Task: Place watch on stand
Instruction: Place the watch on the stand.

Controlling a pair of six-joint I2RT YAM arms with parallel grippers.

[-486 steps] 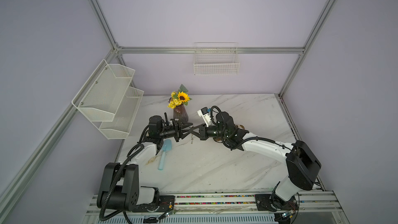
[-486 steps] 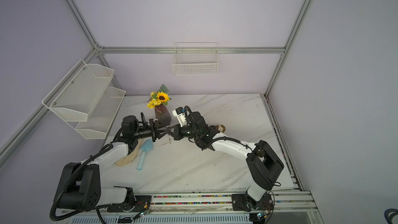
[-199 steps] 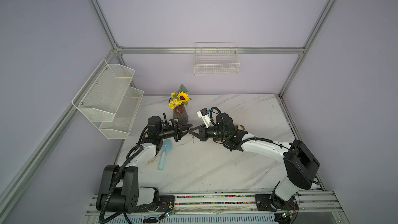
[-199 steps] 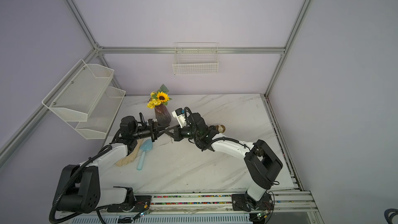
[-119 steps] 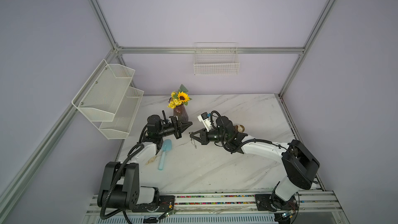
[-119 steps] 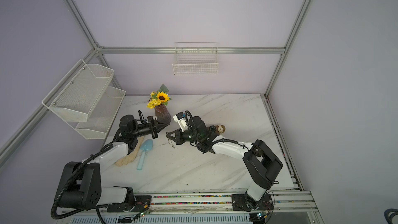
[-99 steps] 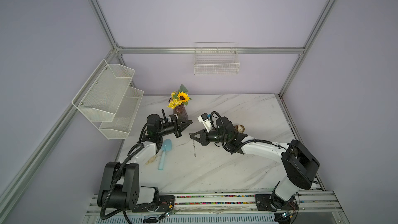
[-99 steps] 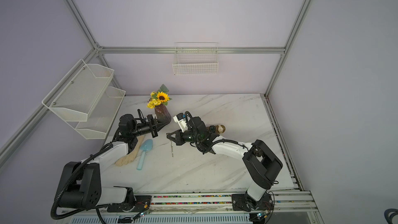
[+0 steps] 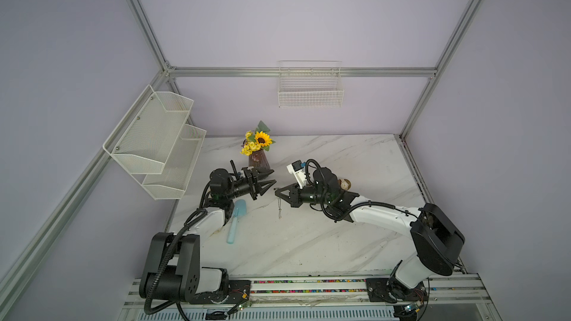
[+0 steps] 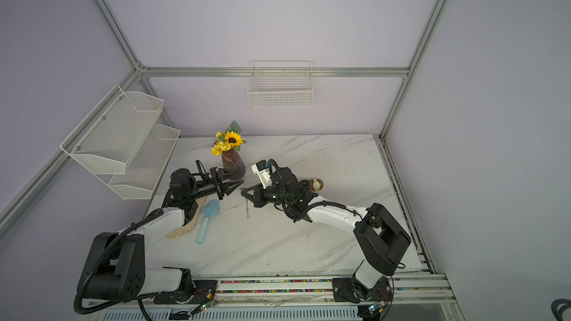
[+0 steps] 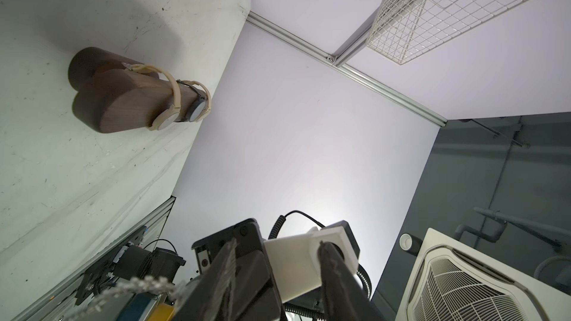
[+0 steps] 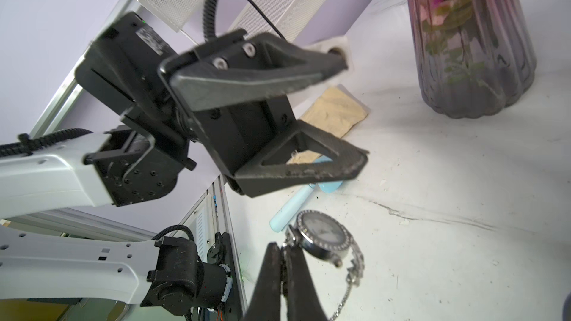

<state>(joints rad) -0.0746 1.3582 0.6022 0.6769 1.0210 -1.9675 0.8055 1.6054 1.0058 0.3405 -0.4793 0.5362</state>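
A silver watch (image 12: 323, 236) with a chain bracelet hangs from my right gripper (image 12: 282, 250), which is shut on the bracelet beside the dial. In both top views the watch (image 9: 279, 208) (image 10: 247, 209) dangles under the right gripper (image 9: 277, 192) (image 10: 243, 192) above the marble table. My left gripper (image 9: 273, 178) (image 10: 242, 179) (image 12: 355, 112) faces it a short way off, open and empty (image 11: 277, 243). The dark brown stand (image 11: 123, 100) carries two beige-strapped watches. It stands behind the right arm, mostly hidden in the top views (image 10: 316, 184).
A purple vase of sunflowers (image 9: 259, 157) stands just behind the left gripper. A light blue scoop (image 9: 235, 220) and a beige work glove (image 10: 185, 226) lie under the left arm. A white mesh shelf (image 9: 154, 143) and a wire basket (image 9: 310, 88) hang on the walls.
The two grippers were together at the watch. The left gripper has let go, opened and drawn back; the watch now hangs from the right gripper alone.
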